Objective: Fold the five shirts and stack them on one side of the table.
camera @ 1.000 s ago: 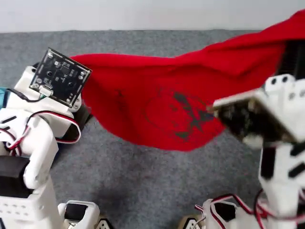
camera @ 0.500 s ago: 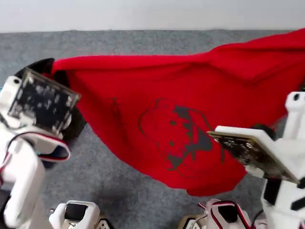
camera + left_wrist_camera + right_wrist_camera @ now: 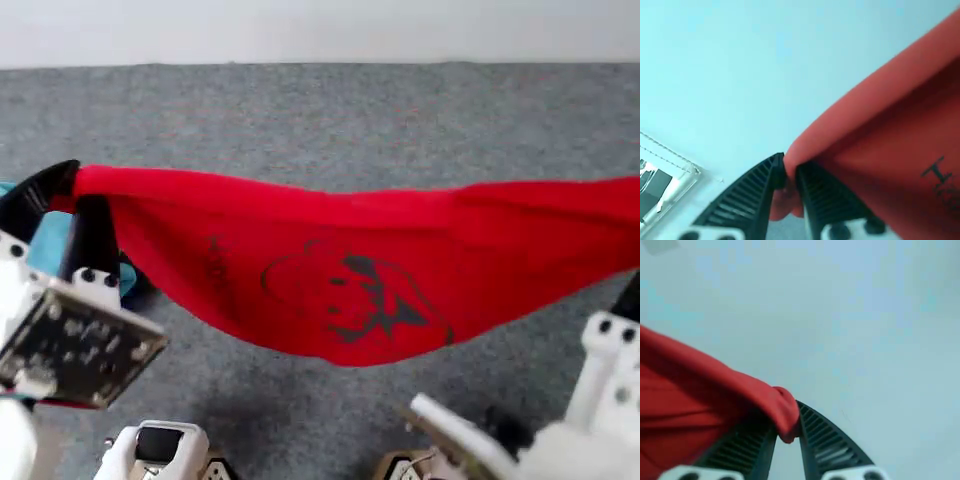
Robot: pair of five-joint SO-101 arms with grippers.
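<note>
Red shirt (image 3: pixel 340 270) hangs stretched in the air above the grey table (image 3: pixel 320 110), printed front turned to the high camera, its upper edge sagging gently between your two arms and its lower edge drooping in a curve toward the near side. Whether that lower edge touches the table cannot be told. Your left gripper (image 3: pixel 788 169) is clamped on a small bunch of fabric at one end of the upper edge, and your right gripper (image 3: pixel 787 427) is closed on a similar nub at the other end. In both wrist views only a thin fold sits near the very tips of the jaws. The likeliest failure, by my judgement, is a corner slipping free if you pull the arms wider or swing the cloth down fast. The shirt would then dangle from one arm and need a fresh grasp. Lower it unevenly and the belly of the cloth may land first and bunch under itself, leaving creases that spoil the fold. A teal cloth (image 3: pixel 40 240) lies just beside the left arm, and the hanging hem could drag across it or settle partly on it. Watch also that the loose lower edge does not snag on the arm bases (image 3: pixel 160 445) nearest the camera.
</note>
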